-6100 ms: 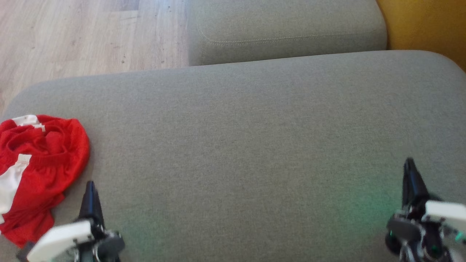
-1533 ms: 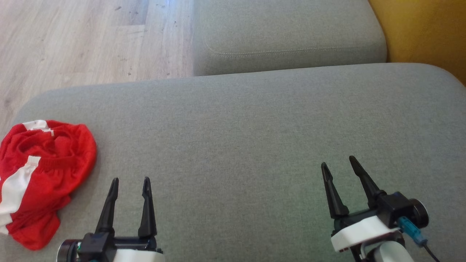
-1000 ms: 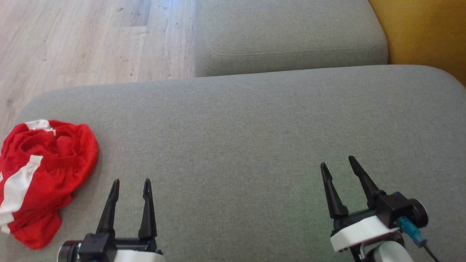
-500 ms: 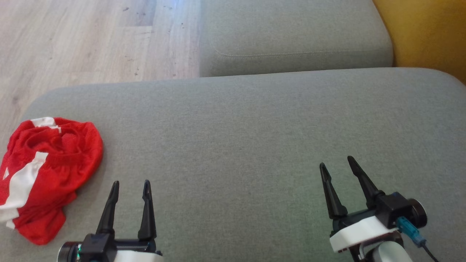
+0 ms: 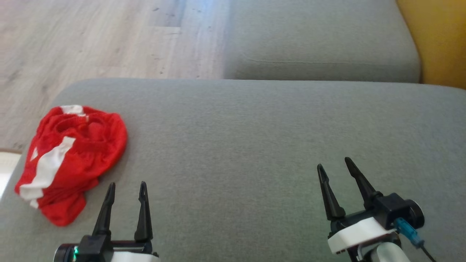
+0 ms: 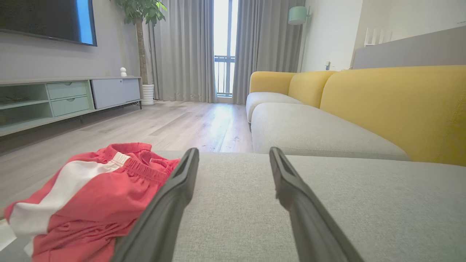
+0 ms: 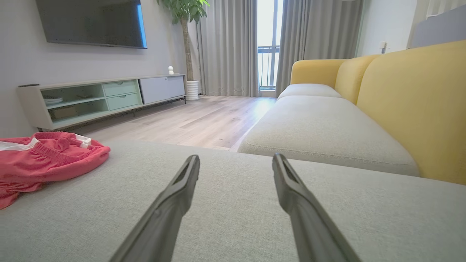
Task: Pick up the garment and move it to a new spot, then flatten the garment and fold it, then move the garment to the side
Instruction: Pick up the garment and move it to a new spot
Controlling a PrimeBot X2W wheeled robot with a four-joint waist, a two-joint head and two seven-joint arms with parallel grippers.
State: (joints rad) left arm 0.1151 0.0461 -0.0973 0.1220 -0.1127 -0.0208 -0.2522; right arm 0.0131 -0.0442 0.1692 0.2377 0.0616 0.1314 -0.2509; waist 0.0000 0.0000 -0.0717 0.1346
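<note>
**A:** What is different from a moment ago?

**B:** The whole head view has slid. The sofa seat point(image 5: 255, 145), the floor point(image 5: 91, 36) and the red garment point(image 5: 72, 156) all sit more to the right of the frame than half a second ago. So it is the camera that turned, not the things. The garment lies crumpled at the middle left of the frame, near the left end of the seat.

**A:** And the grippers?

**B:** The left gripper point(image 5: 126, 183) is at the lower left and the right gripper point(image 5: 333, 162) at the lower right — both with jaws released, holding nothing. The left one is near the garment but not touching it.

**A:** What does that mean for the task?

**B:** I think the robot is turning toward the garment — the pick-up is not yet begun.
</note>
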